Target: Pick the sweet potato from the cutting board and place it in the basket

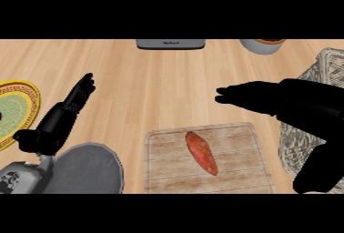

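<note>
Watching this from the robot's head camera: the long reddish-orange sweet potato [201, 153] is lying flat on the pale wooden cutting board [245, 152], angled a bit across the planks, and nothing is touching it. The robot's black right hand [254, 98] hangs over the bare light-wood surface [154, 82] just past the board's far edge, fingers stretched out and relaxed, holding nothing. The left hand [70, 102] is parked over on the left with its fingers straight up, also empty, near a yellow-rimmed green plate [13, 113]. What I'd worry about is that the potato is skinny and tapers at both ends. If the fingers come down off-centre, or close along its length rather than across it, I reckon it spins or skids off the board instead of getting picked up. The second thing is the grey woven wicker basket [326, 63], which sits just beside the board's right edge (the right arm crosses over it as seen from the head). A low carry could clip the rim or shove the whole basket, so it'd want a proper lift before swinging over. Letting go too close to the rim could also leave the potato perched on the edge.
</note>
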